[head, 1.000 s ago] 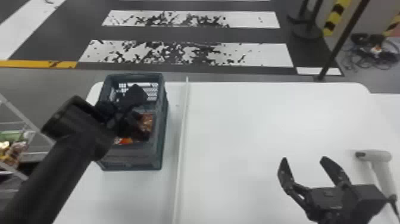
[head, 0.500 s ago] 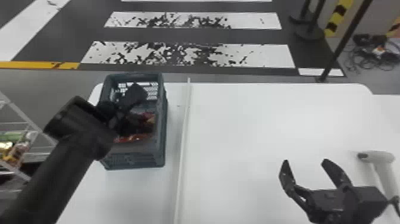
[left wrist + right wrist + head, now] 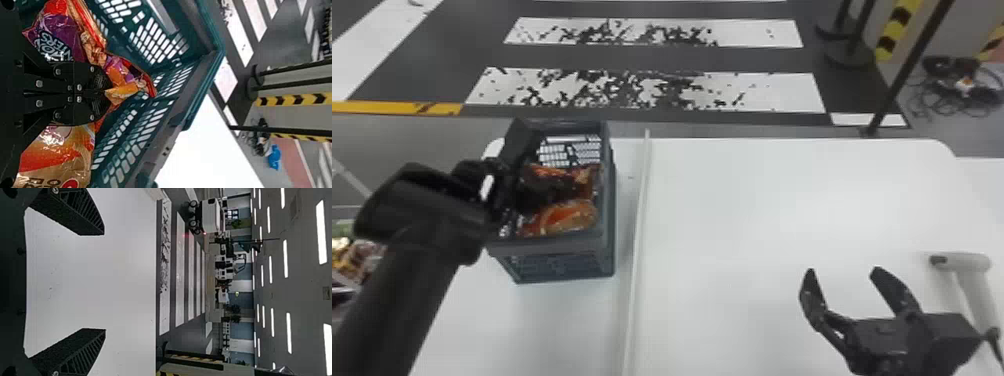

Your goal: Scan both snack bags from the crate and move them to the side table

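1. You have the purple bag in the crate, its film pinched in the left tool.
2. The red-and-tan bag lies in the crate too, beside the purple one.
3. Your crate stands on the tabletop, just beside the long white strip.
4. Across that strip, your right tool hangs above the tabletop, released, fingers wide apart and nothing between them.
5. Near it, on your right, lies the scanner.
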